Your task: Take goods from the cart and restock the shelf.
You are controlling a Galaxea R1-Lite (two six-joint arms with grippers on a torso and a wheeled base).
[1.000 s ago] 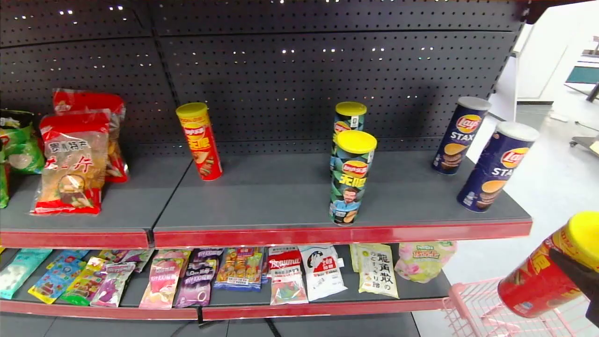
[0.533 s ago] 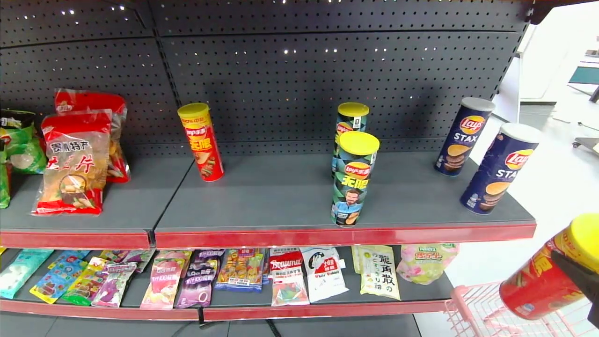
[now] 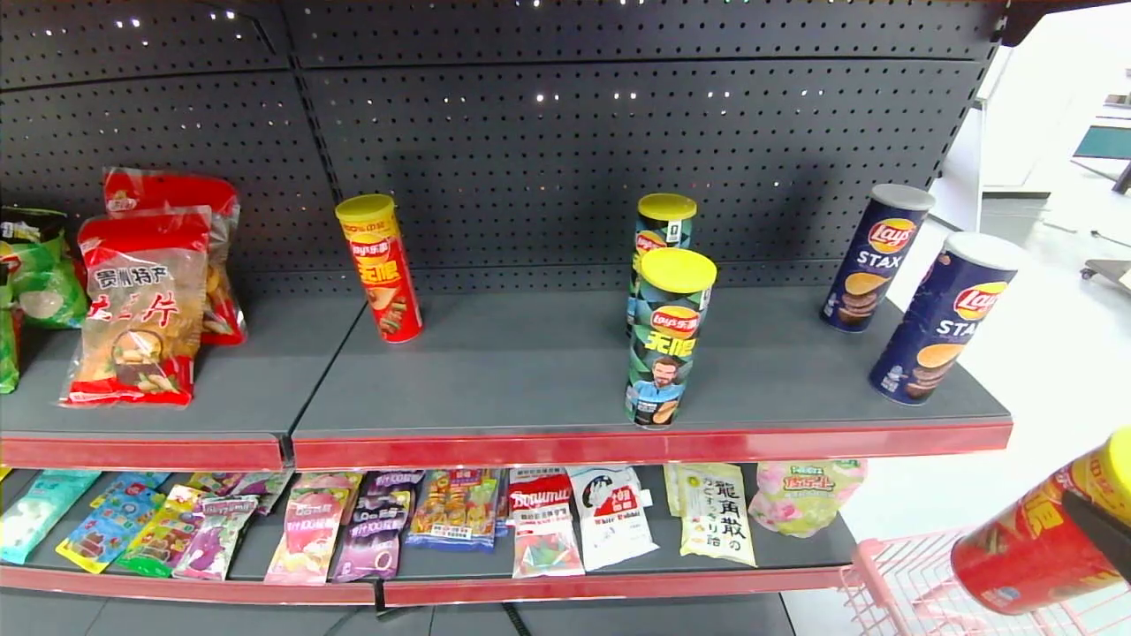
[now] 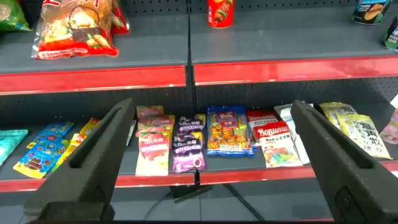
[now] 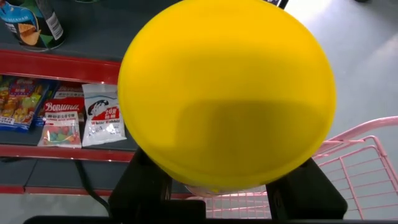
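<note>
Chips can (image 3: 1025, 548), clamped by right fingers (image 3: 1104, 534), is partly cut off.

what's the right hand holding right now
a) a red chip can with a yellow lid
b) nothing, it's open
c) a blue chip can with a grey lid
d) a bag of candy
A: the right hand is shut on a red chip can with a yellow lid, held tilted above the pink cart.
</note>
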